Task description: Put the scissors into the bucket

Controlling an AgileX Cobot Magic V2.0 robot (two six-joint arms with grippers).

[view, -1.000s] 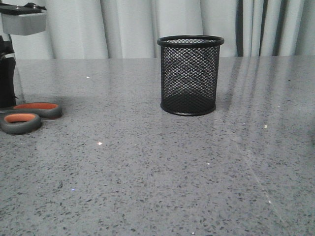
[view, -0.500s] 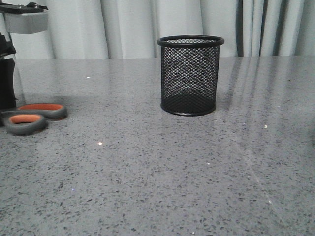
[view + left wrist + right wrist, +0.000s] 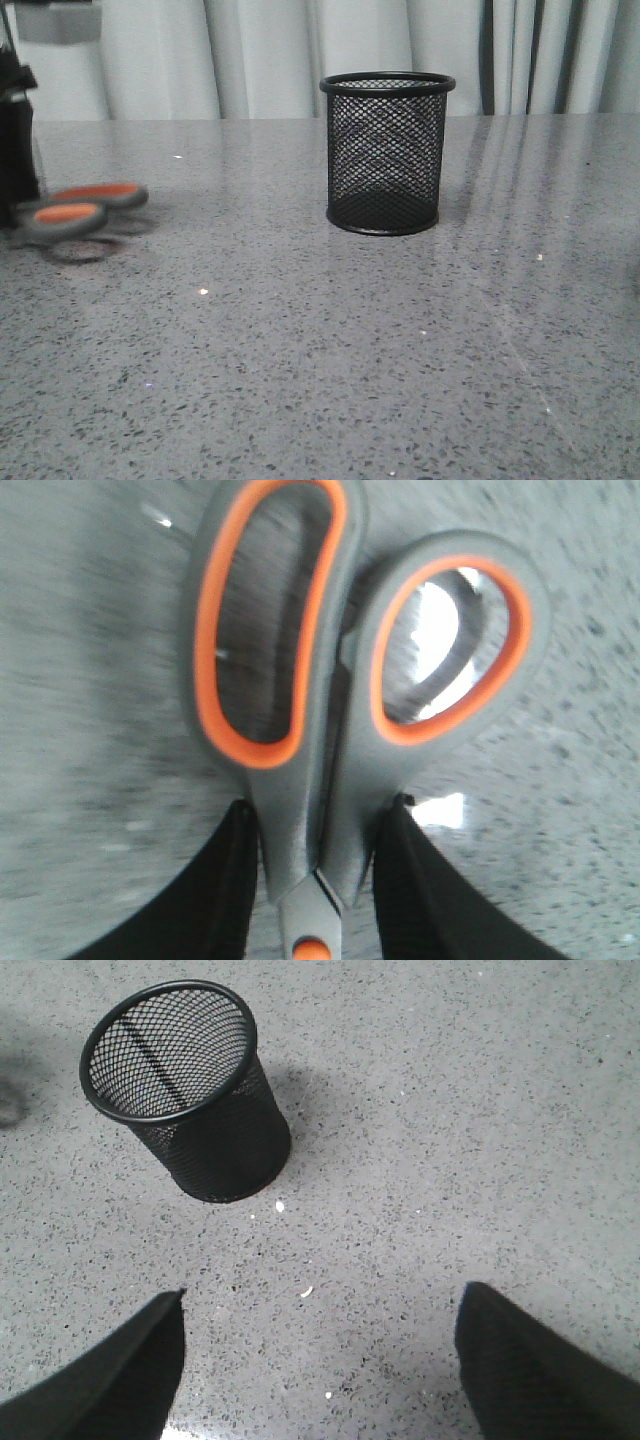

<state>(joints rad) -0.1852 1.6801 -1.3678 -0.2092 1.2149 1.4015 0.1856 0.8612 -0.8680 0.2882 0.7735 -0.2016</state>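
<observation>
Near desk: the grey speckled desk [image 3: 330, 350] is bare across the front strip up to its near edge, giving open room before the bucket.

Scissors, axis and heading: the scissors [image 3: 80, 208] lie at the desk's left edge, long axis roughly level and running left to right; the loop handles point toward the desk's middle, and the blades run back out of sight behind the left arm's dark body.

Scissors, height: a faint loop-shaped shadow sits on the desk just under the handles, so the handles are lifted clear of the surface; they are motion-blurred in the front view.

Scissors, look: dark grey handles [image 3: 350, 670] lined in orange, one loop long and narrow, the other rounder; an orange pivot stud shows where they join.

Left gripper: the left gripper [image 3: 315, 880] has its black fingers [image 3: 225, 890] pressed on both sides of the scissors' neck just below the loops, clamping it.

Bucket: the bucket [image 3: 387, 153] stands upright near the desk's middle, well apart from the scissors; black wire mesh, solid rim and base, mouth open upward, free desk on all sides.

Right gripper: the right gripper [image 3: 320, 1360] hovers over the desk near the bucket [image 3: 185, 1090], fingers [image 3: 110, 1380] spread wide, nothing between them.

Far edge: pale curtain folds behind.
</observation>
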